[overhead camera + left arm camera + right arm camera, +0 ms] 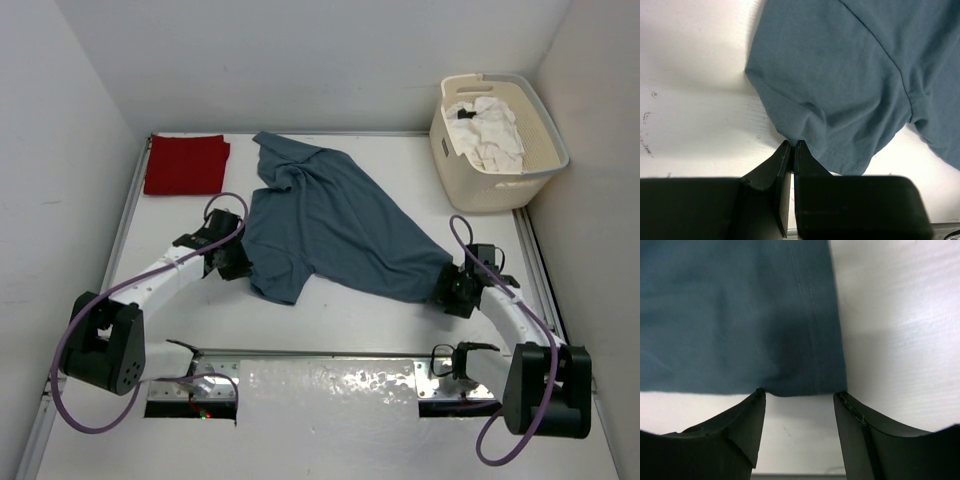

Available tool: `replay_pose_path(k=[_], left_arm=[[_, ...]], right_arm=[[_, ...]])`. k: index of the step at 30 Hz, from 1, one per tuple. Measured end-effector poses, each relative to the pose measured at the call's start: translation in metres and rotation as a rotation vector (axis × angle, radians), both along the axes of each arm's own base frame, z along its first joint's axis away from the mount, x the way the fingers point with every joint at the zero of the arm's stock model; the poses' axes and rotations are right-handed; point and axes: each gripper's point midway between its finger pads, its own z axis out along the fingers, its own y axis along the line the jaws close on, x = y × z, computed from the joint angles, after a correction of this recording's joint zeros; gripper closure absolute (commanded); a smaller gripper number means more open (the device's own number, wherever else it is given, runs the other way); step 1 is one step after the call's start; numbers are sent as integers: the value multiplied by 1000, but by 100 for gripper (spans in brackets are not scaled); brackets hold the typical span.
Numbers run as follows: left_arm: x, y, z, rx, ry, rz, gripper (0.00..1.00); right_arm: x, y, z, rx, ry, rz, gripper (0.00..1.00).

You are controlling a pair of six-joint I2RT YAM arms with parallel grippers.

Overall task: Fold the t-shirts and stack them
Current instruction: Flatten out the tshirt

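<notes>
Blue-grey t-shirt, its sleeve hem pinched by the clenched left gripper and its bottom corner between the jaws of the released right gripper, lay rumpled left of the laundry basket, so the right one should probably bite deeper before stretching.

We see our right gripper with its two dark fingers standing apart, both tips just at the near edge of the blue-grey t-shirt. A stitched hem runs along the shirt's right edge, and bare white bench lies beyond it.
</notes>
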Motion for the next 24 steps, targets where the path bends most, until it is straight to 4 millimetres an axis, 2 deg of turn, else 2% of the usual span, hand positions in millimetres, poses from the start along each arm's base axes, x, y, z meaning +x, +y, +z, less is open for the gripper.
replay_pose_path(k=[4, 11, 14, 15, 18, 22, 24], left_arm=[[0, -1, -1, -1, 2, -6, 100], [0, -1, -1, -4, 3, -6, 100], [0, -1, -1, -5, 3, -6, 100], [0, -1, -1, -5, 3, -6, 100], [0, -1, -1, -4, 3, -6, 100], [-2, -1, -1, -2, 10, -6, 100], [-1, -1, 1, -1, 8, -6, 100]], right_arm=[[13, -5, 0, -21, -41, -38, 43], [23, -19, -1, -82, -48, -116, 47], [30, -23, -2, -97, -70, -152, 59], [32, -24, -3, -101, -76, -162, 73], [39, -25, -4, -94, -98, -179, 98], [43, -16, -3, -42, -126, -174, 100], [37, -9, 0, -9, -126, -155, 100]])
